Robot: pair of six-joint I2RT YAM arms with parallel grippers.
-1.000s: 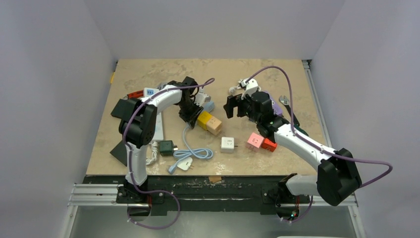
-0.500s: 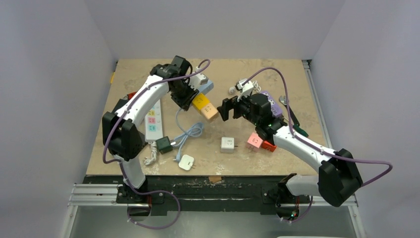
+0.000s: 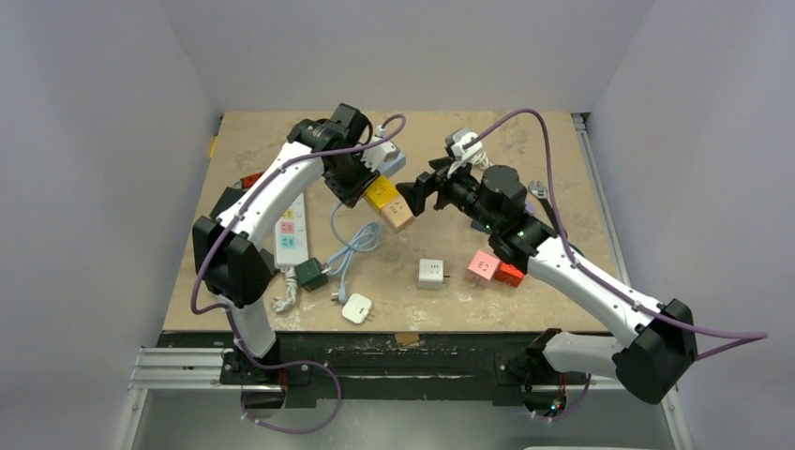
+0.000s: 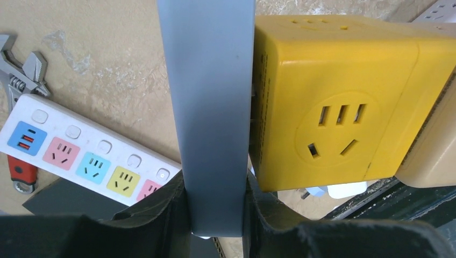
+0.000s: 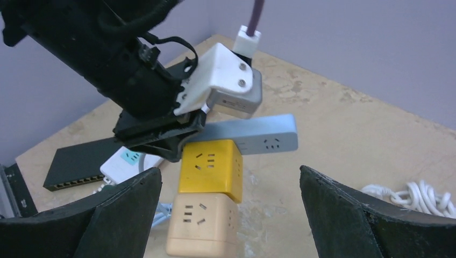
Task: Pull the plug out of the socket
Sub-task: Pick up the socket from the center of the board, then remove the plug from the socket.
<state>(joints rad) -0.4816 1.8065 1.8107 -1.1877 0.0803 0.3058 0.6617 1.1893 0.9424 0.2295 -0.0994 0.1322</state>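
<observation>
My left gripper [image 3: 349,184] is shut on a grey-blue power strip [image 3: 392,164] and holds it above the table. A yellow cube socket [image 3: 380,194] is plugged into the strip, and a beige cube [image 3: 397,216] is plugged into the yellow one. In the left wrist view the strip [image 4: 209,107] sits clamped between the fingers [image 4: 161,215], with the yellow cube [image 4: 333,107] to its right. My right gripper [image 3: 417,195] is open, just right of the cubes. In the right wrist view the yellow cube [image 5: 211,169] and beige cube [image 5: 201,223] lie between its wide-spread fingers [image 5: 123,215], not touched.
On the table are a white multi-colour power strip [image 3: 289,225], a dark green adapter [image 3: 312,275], a light blue cable [image 3: 352,248] with a white plug [image 3: 356,307], a white cube [image 3: 430,273], pink [image 3: 482,266] and red [image 3: 509,274] cubes, and a wrench [image 3: 539,192].
My left gripper lifted the strip with the two cubes off the table. My right gripper moved left, up to the cubes, staying open.
</observation>
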